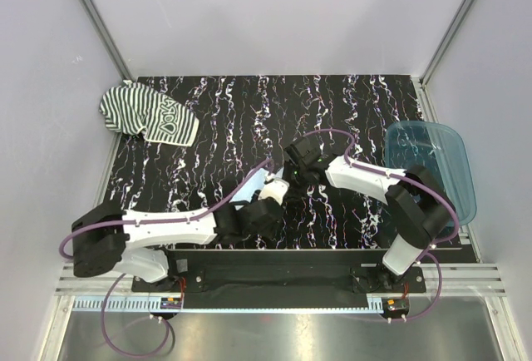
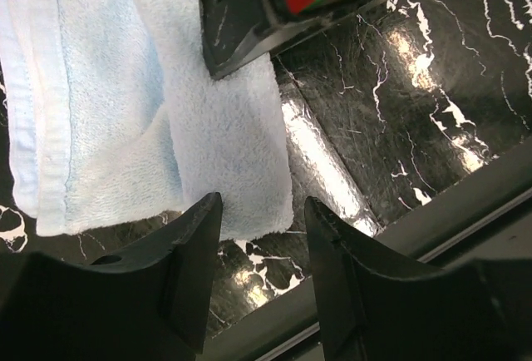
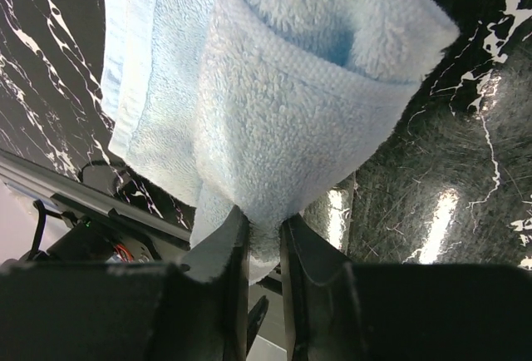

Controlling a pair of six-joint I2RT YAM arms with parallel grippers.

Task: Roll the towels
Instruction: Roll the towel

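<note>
The pale blue towel point(image 1: 264, 188) lies folded near the table's front middle, between my two grippers. In the right wrist view a thick fold of this towel point(image 3: 307, 103) is lifted, and my right gripper point(image 3: 264, 224) is shut on its lower edge. In the left wrist view the towel's lifted fold is just beyond my left gripper point(image 2: 262, 211), whose jaws stand apart with nothing between them. From above, the left gripper point(image 1: 268, 205) sits just at the towel's near side and the right gripper point(image 1: 288, 178) at its right. The striped towel point(image 1: 150, 116) lies crumpled at the far left corner.
A translucent blue plastic tray point(image 1: 436, 165) sits at the right edge of the black marbled table point(image 1: 249, 120). The right arm's body point(image 2: 291, 3) looms over the towel in the left wrist view. White walls close in the table on three sides.
</note>
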